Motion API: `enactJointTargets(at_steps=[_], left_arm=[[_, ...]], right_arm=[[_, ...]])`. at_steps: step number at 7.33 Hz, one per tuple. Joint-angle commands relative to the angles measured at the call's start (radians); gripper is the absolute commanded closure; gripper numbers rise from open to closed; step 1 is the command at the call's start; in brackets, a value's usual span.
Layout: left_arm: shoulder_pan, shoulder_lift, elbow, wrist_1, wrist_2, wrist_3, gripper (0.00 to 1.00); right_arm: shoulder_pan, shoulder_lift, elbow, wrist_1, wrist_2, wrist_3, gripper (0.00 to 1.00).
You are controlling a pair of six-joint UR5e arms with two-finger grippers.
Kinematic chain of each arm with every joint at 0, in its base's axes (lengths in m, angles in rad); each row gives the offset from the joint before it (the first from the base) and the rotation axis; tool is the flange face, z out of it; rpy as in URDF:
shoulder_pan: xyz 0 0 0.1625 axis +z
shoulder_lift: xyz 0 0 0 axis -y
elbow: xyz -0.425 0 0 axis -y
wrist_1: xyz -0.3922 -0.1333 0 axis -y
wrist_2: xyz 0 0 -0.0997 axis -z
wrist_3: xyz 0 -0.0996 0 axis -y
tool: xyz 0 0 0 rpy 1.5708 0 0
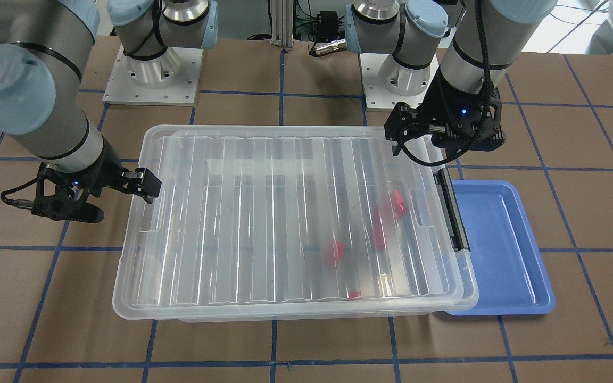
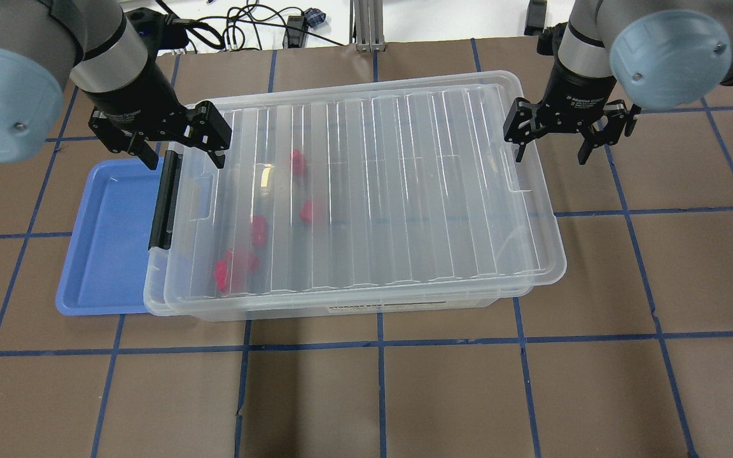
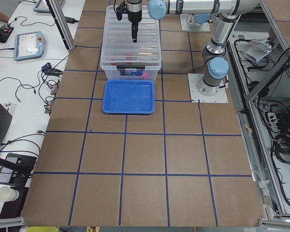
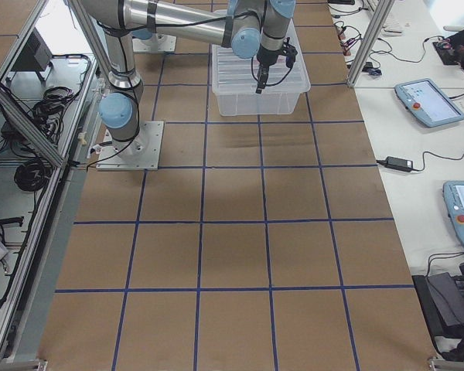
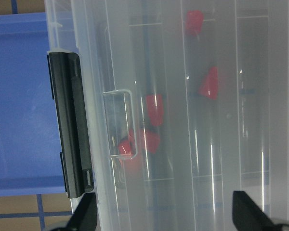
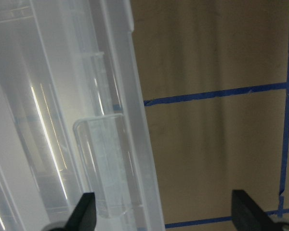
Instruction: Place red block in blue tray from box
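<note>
The clear box point(image 2: 404, 191) stands with its ribbed lid on and its black latch bar point(image 2: 164, 200) at the left end. Several red blocks point(image 2: 308, 212) lie inside under the lid, toward the latch end, and also show in the left wrist view point(image 5: 154, 109). The blue tray point(image 2: 105, 242) lies empty against that end, partly under the box rim. My left gripper point(image 2: 169, 137) is open above the far corner by the latch. My right gripper point(image 2: 551, 137) is open at the opposite end, straddling the lid's edge tab point(image 6: 106, 163). Neither holds anything.
Brown paper with blue tape lines covers the table point(image 2: 379, 394). The arm bases point(image 1: 152, 74) stand behind the box. Cables and tablets point(image 3: 31, 46) lie on side benches beyond the table's edge.
</note>
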Motion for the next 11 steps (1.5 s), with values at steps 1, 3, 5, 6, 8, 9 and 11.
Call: enactJointTargets(at_steps=[1, 3, 5, 6, 8, 9, 11], left_arm=[[0.0, 0.0, 0.0, 0.0, 0.0, -0.001, 0.0], [0.0, 0.0, 0.0, 0.0, 0.0, 0.0, 0.0], [0.0, 0.0, 0.0, 0.0, 0.0, 0.0, 0.0], [0.0, -0.002, 0.0, 0.0, 0.001, -0.001, 0.0], [0.0, -0.003, 0.0, 0.0, 0.0, 0.0, 0.0], [0.0, -0.005, 0.0, 0.0, 0.0, -0.001, 0.0], [0.0, -0.006, 0.0, 0.0, 0.0, 0.0, 0.0]], right_arm=[[-0.021, 0.027, 0.0, -0.01, -0.001, -0.042, 0.0], [-0.05, 0.037, -0.003, -0.014, -0.001, -0.101, 0.0], [-0.05, 0.037, -0.008, -0.01, 0.012, -0.1, 0.0], [-0.05, 0.037, -0.008, -0.007, 0.018, -0.1, 0.0], [-0.048, 0.041, -0.006, -0.002, 0.019, -0.103, 0.0], [-0.048, 0.045, -0.005, 0.0, 0.019, -0.115, 0.0], [-0.048, 0.048, -0.005, -0.002, 0.03, -0.115, 0.0]])
